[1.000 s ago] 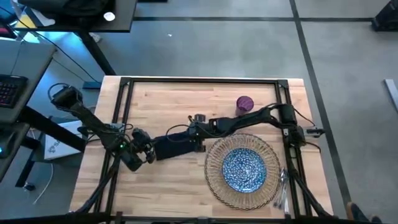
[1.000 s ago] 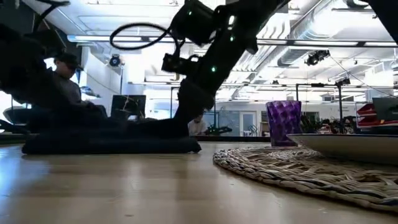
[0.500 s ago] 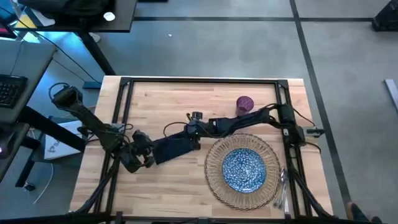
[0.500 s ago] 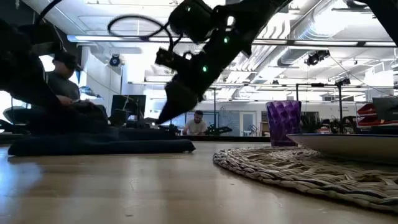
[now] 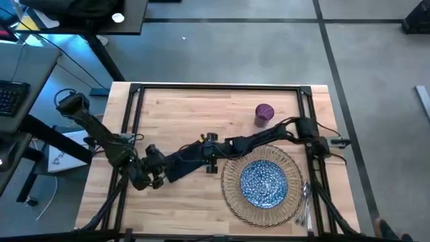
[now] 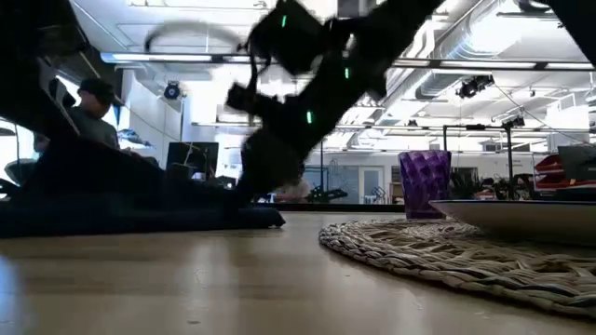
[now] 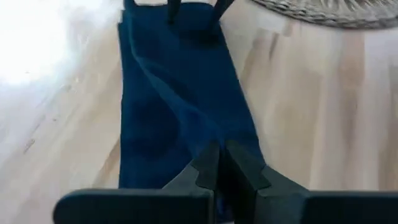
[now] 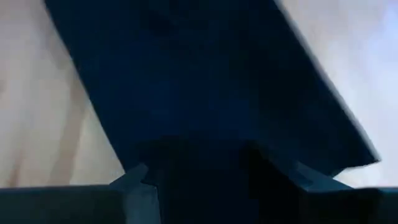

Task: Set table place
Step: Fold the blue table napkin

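The left (image 5: 156,173) gripper, not the right (image 5: 201,152), pinches the napkin (image 5: 183,163), now dragged closer to the table's (image 5: 195,202) front-left.

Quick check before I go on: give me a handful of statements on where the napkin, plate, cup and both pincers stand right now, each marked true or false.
1. The plate sits on the woven mat. True.
2. The purple cup stands on the plate. False: it stands on the bare table, beyond the mat.
3. The left pincer is shut on one end of the napkin. True: the left wrist view shows its fingers pinched together on the cloth.
4. The napkin lies on the mat. False: it lies on the wood to the left of the mat, stretched between the two arms.
5. The right pincer hangs over the plate. False: it is at the napkin's other end, left of the mat.
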`<state>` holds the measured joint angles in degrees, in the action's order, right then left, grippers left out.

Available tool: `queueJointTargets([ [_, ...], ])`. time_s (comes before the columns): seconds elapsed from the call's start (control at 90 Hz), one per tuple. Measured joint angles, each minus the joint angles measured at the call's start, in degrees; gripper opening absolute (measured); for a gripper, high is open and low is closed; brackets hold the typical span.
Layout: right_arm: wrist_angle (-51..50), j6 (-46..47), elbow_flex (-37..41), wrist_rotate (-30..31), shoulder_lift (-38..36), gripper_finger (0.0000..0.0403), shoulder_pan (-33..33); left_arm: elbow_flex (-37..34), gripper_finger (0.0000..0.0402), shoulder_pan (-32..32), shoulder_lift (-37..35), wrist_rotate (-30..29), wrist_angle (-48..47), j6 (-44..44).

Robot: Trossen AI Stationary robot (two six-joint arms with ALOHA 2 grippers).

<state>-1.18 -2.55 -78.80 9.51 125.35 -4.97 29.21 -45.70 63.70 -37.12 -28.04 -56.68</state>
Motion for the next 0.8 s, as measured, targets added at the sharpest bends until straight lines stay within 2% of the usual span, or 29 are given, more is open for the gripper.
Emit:
queueJointTargets([
  [0.122,0.2,2.3,-0.2,-0.8,0.9,0.0145,0.1,0.0,0.0,-1.7,0.0,4.5,-0.7,-3.1],
  [0.489,-0.2,2.6,-0.2,1.5,0.8,0.0146,0.4,-1.4,0.0,-6.0,2.8,9.7,-1.5,-12.0],
  [0.622,-0.2,2.6,-0.3,1.5,0.8,0.0146,0.4,-1.4,0.0,-6.1,4.4,8.3,-4.7,-13.6],
  [0.8,0.0,2.6,-0.3,1.5,0.6,0.0146,0.4,-1.4,0.0,-5.5,2.4,6.2,-5.2,-12.7],
])
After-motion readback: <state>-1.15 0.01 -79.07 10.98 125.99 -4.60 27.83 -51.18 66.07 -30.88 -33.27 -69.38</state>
